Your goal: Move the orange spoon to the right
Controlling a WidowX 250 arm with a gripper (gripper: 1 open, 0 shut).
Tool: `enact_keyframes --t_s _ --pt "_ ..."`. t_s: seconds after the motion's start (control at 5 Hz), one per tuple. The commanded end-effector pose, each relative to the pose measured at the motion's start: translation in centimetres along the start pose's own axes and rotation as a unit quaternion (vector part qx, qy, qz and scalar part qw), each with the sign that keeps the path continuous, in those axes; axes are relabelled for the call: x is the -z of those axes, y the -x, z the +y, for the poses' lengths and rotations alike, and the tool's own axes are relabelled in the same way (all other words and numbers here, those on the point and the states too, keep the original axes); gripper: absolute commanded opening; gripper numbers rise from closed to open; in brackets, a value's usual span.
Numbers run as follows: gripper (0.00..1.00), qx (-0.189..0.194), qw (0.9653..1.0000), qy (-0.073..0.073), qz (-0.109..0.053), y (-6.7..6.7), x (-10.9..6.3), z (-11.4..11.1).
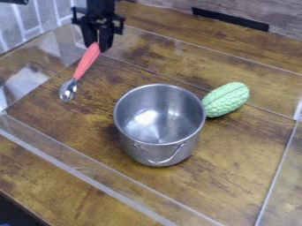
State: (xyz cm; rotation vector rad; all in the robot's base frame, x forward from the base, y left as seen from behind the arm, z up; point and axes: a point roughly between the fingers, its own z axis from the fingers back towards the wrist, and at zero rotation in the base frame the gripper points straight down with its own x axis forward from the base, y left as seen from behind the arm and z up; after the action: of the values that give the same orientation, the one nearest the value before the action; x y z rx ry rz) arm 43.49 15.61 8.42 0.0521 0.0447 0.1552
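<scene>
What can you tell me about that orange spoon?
The orange spoon is small and slim, with an orange-red handle that looks like plastic and a silvery, metal-looking bowl. The black fingers hold it by the handle's end, bowl pointing toward the viewer. It is to the left of the steel pot in the picture.

High frontal camera — angled down, tabletop-wide
</scene>
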Motion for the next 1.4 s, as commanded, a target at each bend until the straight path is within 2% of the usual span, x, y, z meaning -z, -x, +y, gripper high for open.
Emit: enact_keyframes --t_s 0.0,0.2,0.4,0.8,1.0,1.2 --pt "0.00 0.038 0.9986 -0.007 -0.037 -1.5 -2.6 -1.0" --pt "0.00 0.071 0.9967 -0.009 -0.037 -2.6 -2.5 -1.8" --pt "0.00 0.102 0.9938 -0.012 -0.041 -2.4 -4.2 -2.4" --pt "0.00 0.126 0.9912 -0.005 -0.039 -1.4 -7.1 -3.0" --pt "0.00 0.153 0.9874 -0.001 -0.039 -0.7 -7.2 -4.4" --pt "0.00 0.184 0.9819 0.001 -0.046 -1.0 -7.7 -5.8"
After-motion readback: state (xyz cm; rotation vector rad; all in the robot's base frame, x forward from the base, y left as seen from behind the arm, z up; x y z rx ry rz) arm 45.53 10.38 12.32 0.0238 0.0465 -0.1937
